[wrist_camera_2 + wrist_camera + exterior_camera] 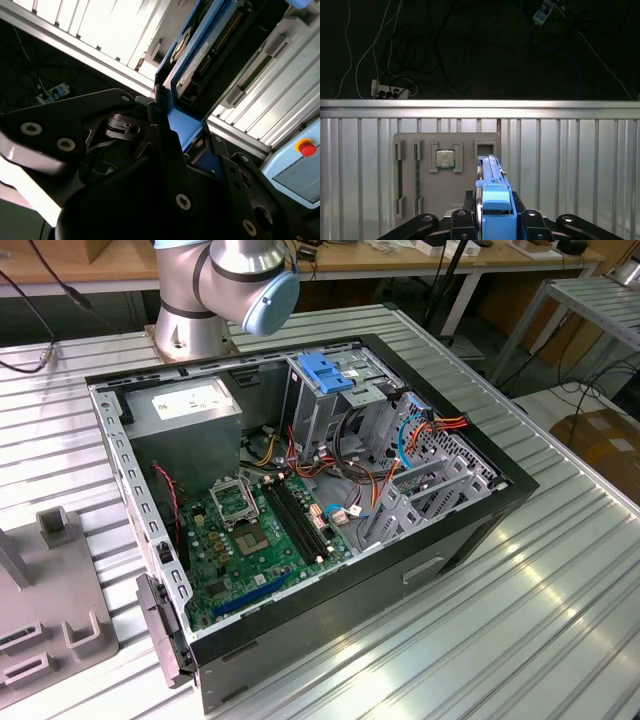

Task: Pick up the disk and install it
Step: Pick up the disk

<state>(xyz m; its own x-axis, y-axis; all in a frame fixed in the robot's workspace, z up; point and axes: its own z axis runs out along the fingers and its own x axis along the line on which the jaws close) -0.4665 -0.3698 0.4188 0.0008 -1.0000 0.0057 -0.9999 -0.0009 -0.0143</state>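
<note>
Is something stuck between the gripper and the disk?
No, nothing visible. In the first wrist view the gripper is closed straight onto the disk, which stands edge-on between its fingers.

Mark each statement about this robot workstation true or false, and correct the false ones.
1. The gripper is shut on the disk. True.
2. A blue latch tops the metal cage inside the computer case. True.
3. The disk is seated in that cage. False: the gripper holds it, with the grey fixture beyond it in the first wrist view.
4. The grey fixture's pockets are all empty. False: a square chip sits in one pocket.
5. The motherboard in the case is red. False: it is green.
</note>
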